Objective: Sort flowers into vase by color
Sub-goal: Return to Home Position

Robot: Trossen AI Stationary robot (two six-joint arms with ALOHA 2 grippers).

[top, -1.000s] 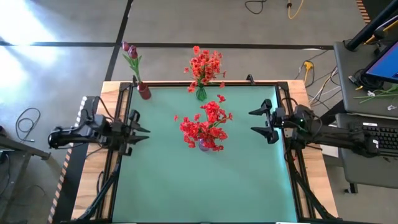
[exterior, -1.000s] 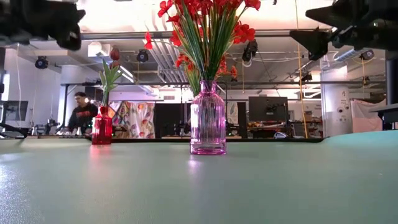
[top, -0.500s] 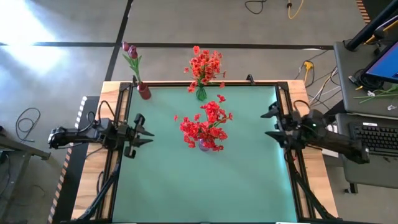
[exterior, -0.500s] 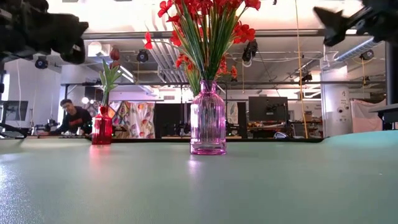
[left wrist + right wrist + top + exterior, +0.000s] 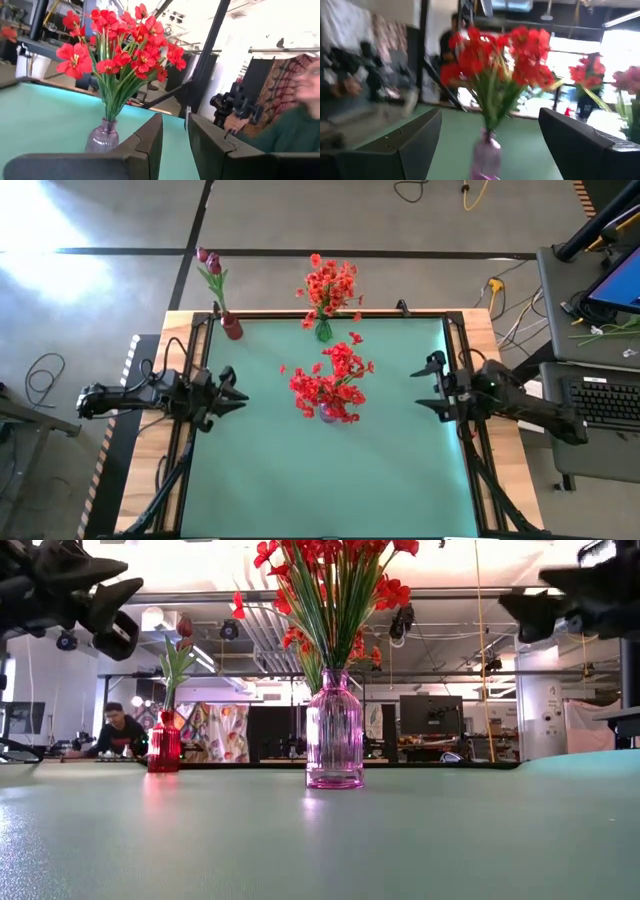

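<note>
Three vases stand on the green table (image 5: 300, 480). At its centre, a pink glass vase (image 5: 334, 730) holds bright red flowers (image 5: 330, 380) by their stems. A green vase (image 5: 323, 331) with red flowers (image 5: 330, 285) stands at the middle of the far edge. A red vase (image 5: 231, 328) with dark magenta buds (image 5: 208, 260) stands at the far left corner. My left gripper (image 5: 232, 388) hovers at the left edge with a narrow gap between its fingers and nothing in it (image 5: 175, 131). My right gripper (image 5: 425, 387) hovers at the right edge, wide open and holding nothing (image 5: 490, 112). Both point level at the centre vase.
A side desk right of the table carries a keyboard (image 5: 610, 400) and loose green stems (image 5: 610, 330). Cables lie on the floor behind the table. A person (image 5: 115, 730) sits beyond the far edge, and another person (image 5: 295, 115) is in the left wrist view.
My right gripper has drawn back toward the table's right edge and sunk lower, still wide open. My left gripper has rolled about its own length and sunk a little at the left edge. The vases and flowers have kept still.
</note>
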